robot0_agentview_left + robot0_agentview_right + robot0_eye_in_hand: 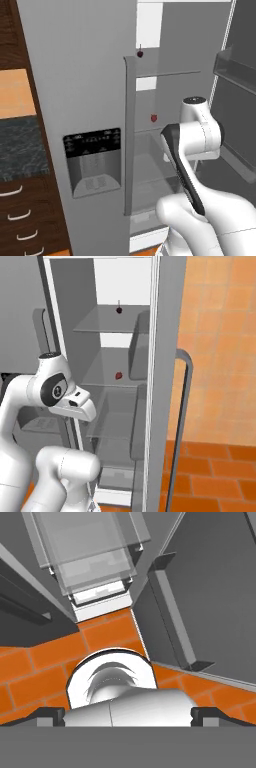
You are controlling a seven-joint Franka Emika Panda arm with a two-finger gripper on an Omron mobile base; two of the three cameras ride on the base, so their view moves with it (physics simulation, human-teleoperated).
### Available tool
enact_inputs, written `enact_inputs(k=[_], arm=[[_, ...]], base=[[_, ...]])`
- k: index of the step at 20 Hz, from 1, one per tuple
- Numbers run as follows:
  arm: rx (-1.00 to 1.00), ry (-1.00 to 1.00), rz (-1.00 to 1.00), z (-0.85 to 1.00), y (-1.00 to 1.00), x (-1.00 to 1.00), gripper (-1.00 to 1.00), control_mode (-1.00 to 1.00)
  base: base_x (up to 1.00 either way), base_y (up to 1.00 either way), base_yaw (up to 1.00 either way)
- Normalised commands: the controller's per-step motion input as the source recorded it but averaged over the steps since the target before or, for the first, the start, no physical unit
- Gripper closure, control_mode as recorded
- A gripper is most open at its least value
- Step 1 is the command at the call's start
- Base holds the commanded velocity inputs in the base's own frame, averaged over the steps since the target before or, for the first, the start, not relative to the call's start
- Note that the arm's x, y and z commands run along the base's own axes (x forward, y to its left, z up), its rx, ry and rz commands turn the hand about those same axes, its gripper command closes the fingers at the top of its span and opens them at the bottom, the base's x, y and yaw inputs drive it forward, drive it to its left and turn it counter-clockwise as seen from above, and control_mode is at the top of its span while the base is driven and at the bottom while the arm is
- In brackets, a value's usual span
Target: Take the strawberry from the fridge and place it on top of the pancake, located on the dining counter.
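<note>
A: Two red fruits in the fridge (90,75), by our count: one strawberry (154,118) on a middle glass shelf (107,378) and one darker stemmed fruit (140,53) on the shelf above.

B: Yep, we get the same. Both sit well above and beyond the gripper (128,716), whose jaws stand spread wide with nothing between them, aimed down at the orange tile floor (45,672).

A: We also count one fridge door (170,381) swung open, with glass shelves stacked past the fingertips (50,714).
</note>
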Motion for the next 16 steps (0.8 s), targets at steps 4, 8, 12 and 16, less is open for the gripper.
enact_inputs(k=[4, 8, 12, 16], arm=[[0.0, 0.0, 0.0, 0.0, 0.0, 0.0, -1.0, 1.0], [0.0, 0.0, 0.0, 0.0, 0.0, 0.0, -1.0, 1.0], [0.0, 0.0, 0.0, 0.0, 0.0, 0.0, -1.0, 1.0], [0.0, 0.0, 0.0, 0.0, 0.0, 0.0, -1.0, 1.0]], base=[[0.38, -0.02, 0.01], [0.52, -0.03, 0.0], [0.47, -0.16, 0.01], [0.32, -0.27, 0.03]])
